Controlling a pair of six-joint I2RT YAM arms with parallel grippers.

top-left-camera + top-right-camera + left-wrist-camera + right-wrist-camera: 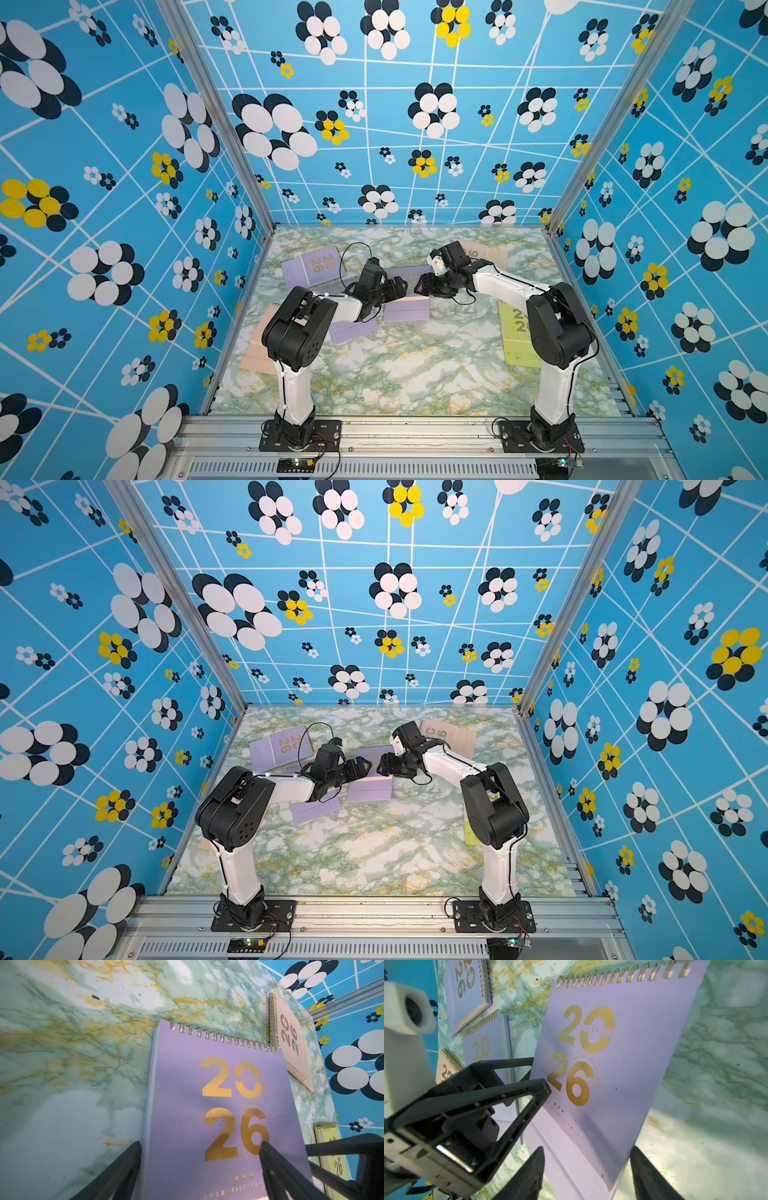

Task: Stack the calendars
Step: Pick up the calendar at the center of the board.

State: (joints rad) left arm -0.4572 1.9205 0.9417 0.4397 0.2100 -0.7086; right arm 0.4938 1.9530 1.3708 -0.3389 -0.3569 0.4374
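A lavender calendar (406, 309) (370, 789) with gold "20 26" lies mid-table between both grippers. My left gripper (397, 287) (200, 1145) is open at its left edge. One finger is over the table beside the calendar (207, 1105), the other over the gold "6". My right gripper (422, 284) (587, 1148) is open, with the calendar's (623, 1064) near corner between its fingertips. Two more lavender calendars (309, 266) (353, 330) lie to the left. Peach calendars lie far right (484, 251) and near left (257, 345). A yellow-green calendar (513, 332) lies partly under the right arm.
The marbled table (395, 374) is walled by blue flowered panels on three sides, with metal posts (557, 224) at the far corners. The two grippers are nearly tip to tip. The left arm's fingers (508, 1093) show close in the right wrist view.
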